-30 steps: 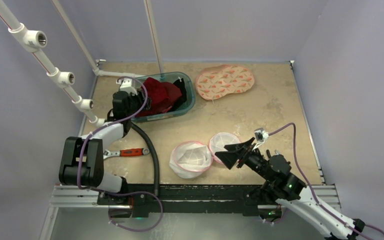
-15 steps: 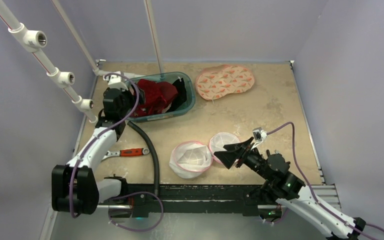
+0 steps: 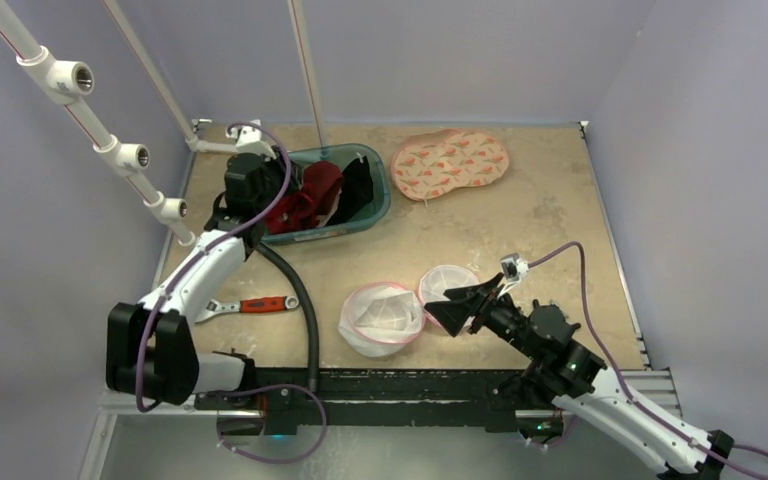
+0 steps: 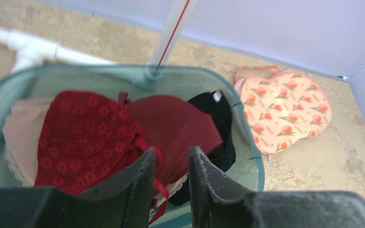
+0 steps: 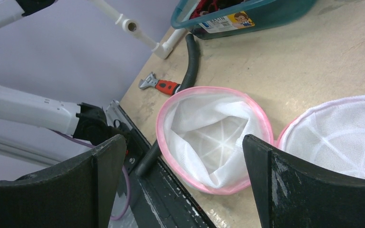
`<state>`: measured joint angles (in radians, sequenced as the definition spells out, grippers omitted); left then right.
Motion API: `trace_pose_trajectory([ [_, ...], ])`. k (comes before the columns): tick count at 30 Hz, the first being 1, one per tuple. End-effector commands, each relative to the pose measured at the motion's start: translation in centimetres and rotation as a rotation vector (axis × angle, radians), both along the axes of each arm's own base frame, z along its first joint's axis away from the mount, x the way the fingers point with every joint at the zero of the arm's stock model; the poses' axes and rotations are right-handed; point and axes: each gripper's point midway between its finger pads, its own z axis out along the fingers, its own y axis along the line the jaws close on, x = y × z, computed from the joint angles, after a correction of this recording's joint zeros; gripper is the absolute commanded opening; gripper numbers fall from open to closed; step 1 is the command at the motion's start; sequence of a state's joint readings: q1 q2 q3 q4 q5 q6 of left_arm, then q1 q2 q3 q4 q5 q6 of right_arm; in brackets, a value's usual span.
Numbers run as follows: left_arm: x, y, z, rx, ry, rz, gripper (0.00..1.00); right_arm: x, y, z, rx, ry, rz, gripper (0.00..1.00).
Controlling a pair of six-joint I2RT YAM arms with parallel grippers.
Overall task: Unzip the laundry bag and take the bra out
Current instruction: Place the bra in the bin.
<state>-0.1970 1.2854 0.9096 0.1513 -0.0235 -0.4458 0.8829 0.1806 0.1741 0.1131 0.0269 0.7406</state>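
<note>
Over the teal plastic bin (image 3: 380,200), the left claw (image 4: 171,154) hangs nearly closed, nothing in its gap; the red lace bra (image 4: 85,137) lies in the bin below. Well clear of the bin, the right claw (image 5: 183,142) gapes empty beside the unzipped pink-rimmed mesh laundry bag (image 3: 380,318). Next, I judge: lower the left claw into the bin.

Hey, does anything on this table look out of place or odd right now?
A red-handled wrench and a black ribbed hose lie beside the left arm: workshop items among laundry. The mesh laundry bag lies splayed open.
</note>
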Motion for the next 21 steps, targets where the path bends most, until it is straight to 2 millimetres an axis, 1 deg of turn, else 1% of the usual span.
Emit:
trace_pose_trajectory([
  [1, 1.1, 0.5, -2.3, -0.078, 0.075, 0.087, 0.28, 0.1, 0.3, 0.5, 0.018, -0.021, 0.004, 0.95],
  [3, 1.4, 0.8, -3.2, -0.093, 0.073, 0.112, 0.25, 0.1, 0.3, 0.4, 0.016, -0.02, 0.004, 0.95],
  [5, 1.9, 0.6, -4.0, -0.102, 0.081, 0.115, 0.25, 0.2, 0.3, 0.3, 0.012, -0.019, 0.003, 0.95],
  [9, 2.8, -0.4, -6.1, -0.112, 0.116, 0.073, 0.26, 0.2, 0.3, 0.0, 0.004, -0.013, 0.001, 0.95],
  [14, 2.8, -1.2, -8.6, -0.116, 0.164, 0.041, 0.27, 0.3, 0.0, 0.1, 0.0, -0.009, -0.014, 0.95],
  [16, 2.5, -1.3, -8.4, -0.126, 0.146, 0.033, 0.27, 0.3, -0.1, 0.1, -0.006, -0.007, -0.02, 0.95],
  [17, 2.3, -1.4, -7.8, -0.13, 0.128, 0.029, 0.27, 0.4, -0.2, 0.2, -0.009, -0.008, -0.026, 0.95],
  [19, 1.9, -1.5, -5.9, -0.133, 0.087, 0.021, 0.29, 0.6, -0.5, 0.4, -0.016, -0.007, -0.043, 0.95],
  [21, 1.3, -1.7, -3.4, -0.122, 0.047, 0.012, 0.33, 1.3, -1.2, 0.5, -0.032, 0.005, -0.097, 0.97],
])
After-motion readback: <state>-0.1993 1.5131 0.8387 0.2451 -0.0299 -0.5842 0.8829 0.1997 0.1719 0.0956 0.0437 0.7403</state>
